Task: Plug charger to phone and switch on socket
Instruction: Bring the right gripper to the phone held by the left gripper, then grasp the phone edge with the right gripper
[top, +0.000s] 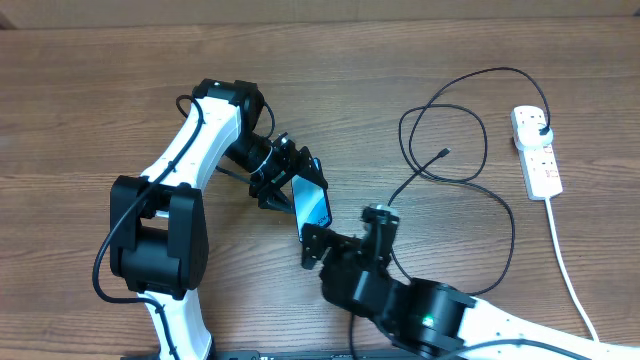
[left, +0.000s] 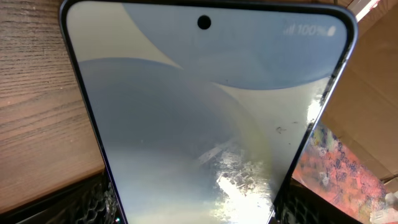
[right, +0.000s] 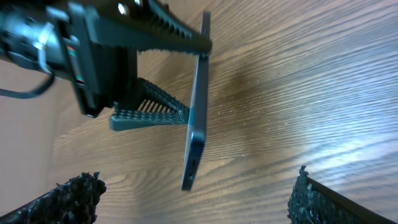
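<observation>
Left pincer (top: 296, 186) is clamped on the phone (top: 313, 203) near the desk centre. The phone is tilted on edge with its screen facing the left wrist camera. Right pincer (top: 343, 238) is spread wide and holds nothing. It sits just nearside of the phone's lower end, clear of both edges. The charger (top: 470, 185) loops across the right half, its connector tip (top: 443, 153) lying free. The socket (top: 537, 150) lies by the right edge. Bare wood runs along the far edge.
</observation>
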